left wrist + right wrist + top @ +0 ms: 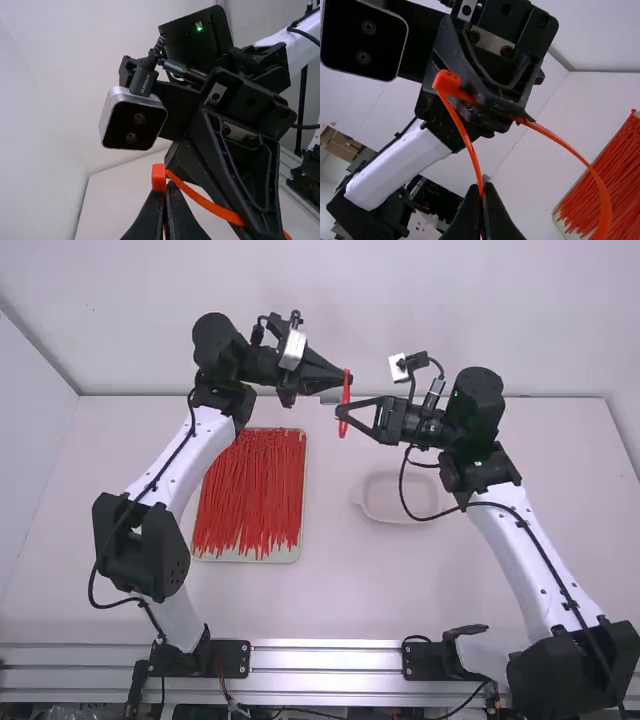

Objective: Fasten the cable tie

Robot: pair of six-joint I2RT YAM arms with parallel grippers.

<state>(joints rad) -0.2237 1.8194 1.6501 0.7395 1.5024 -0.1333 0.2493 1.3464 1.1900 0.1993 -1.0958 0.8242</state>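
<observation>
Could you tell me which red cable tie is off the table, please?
The looped cable tie held aloft between the left gripper and right gripper; the others lie piled on the tray.

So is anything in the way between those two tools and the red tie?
Nothing visible. The left tool and the right tool both grip the red cable tie in mid-air; the pile of spare ties and the clear dish lie on the table below.

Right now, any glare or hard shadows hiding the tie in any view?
High view: even light, soft shadows only; the red cable tie stands out against the pale background. Left wrist view: no glare, tie plain in front of the dark right gripper. Right wrist view: left gripper dark against the bright wall, tie loop plain.
</observation>
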